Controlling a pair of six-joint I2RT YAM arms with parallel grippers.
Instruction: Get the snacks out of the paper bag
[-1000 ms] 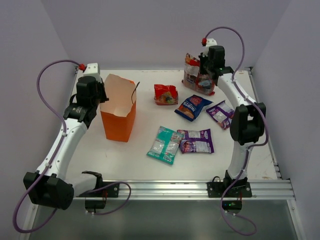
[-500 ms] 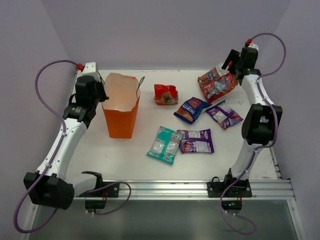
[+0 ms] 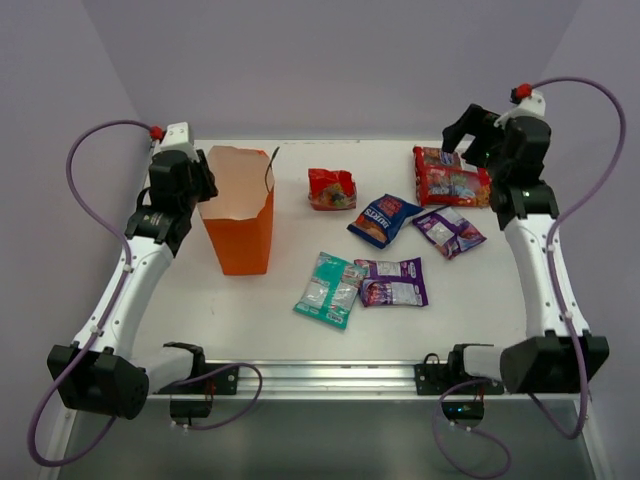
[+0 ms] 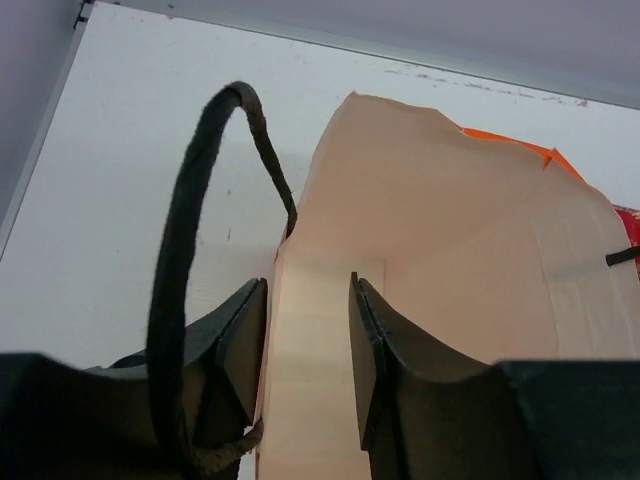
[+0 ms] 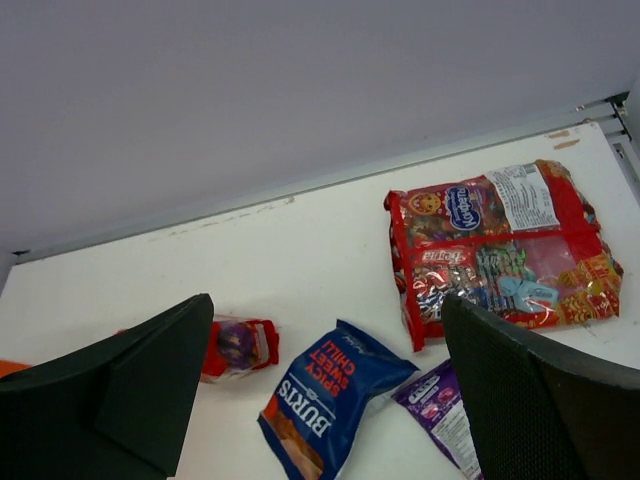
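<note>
Your counter [image 3: 260, 320] carries everything. The paper bag [image 3: 240, 235] stands upright at its left, mouth up, well apart from the snacks spread across the middle and right.

The larger red packet [image 3: 452, 178] lies flat at the far right, just below your right hand [image 5: 325, 305]. That hand is spread wide with nothing between its fingers. By my reading it has just been let go there, clear of the others.

Next come the teal packet [image 3: 330, 288] and a purple packet [image 3: 393, 282], touching side by side near the centre. The second purple packet [image 3: 449, 230] lies just beside the blue-and-red packet [image 3: 385, 216]. The small red packet [image 3: 331, 188] sits nearest the bag. That makes six out, so I judge the emptying done.

Your left hand [image 4: 305, 350] straddles the bag's left wall, probably there to steady the bag upright. Its fingers are slightly parted and not pinching the paper.

The overhead view gives you the whole layout, but not that gap. Only the left wrist view shows it, along with the pale inside walls, bare as far as they are visible, and the black cord handle [image 4: 190, 270] looping past one finger. Watch for a snag there when you pull away. The right wrist view confirms that hand is empty.
</note>
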